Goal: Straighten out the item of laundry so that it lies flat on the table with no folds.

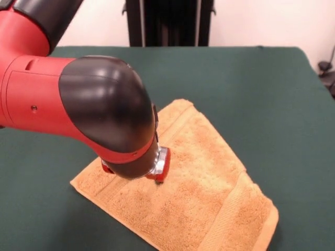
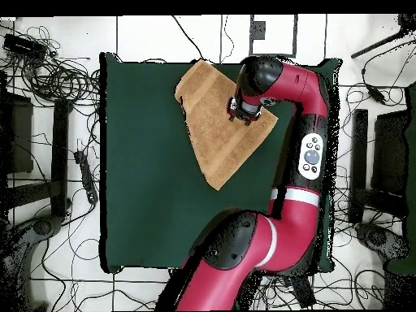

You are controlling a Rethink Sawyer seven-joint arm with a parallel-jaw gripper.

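Observation:
The item of laundry (image 1: 204,193), a golden-orange terry towel, lies near the front middle of the dark green table (image 1: 261,89), turned like a diamond. A flat woven band runs near its right end, and its right edge shows a small step. In the overhead view the towel (image 2: 213,134) sits at the table's (image 2: 146,187) top edge and tapers to a point toward the middle. My gripper (image 1: 158,179) points down at a slant onto the towel's left-centre part, mostly hidden under the wrist. From above, the gripper (image 2: 240,114) is over the towel's right side.
My red and black arm (image 1: 78,104) fills the left of the front view and hides part of the towel. A black stand (image 1: 167,23) rises behind the table. Cables (image 2: 57,81) cover the floor around the table, and dark equipment stands at both sides.

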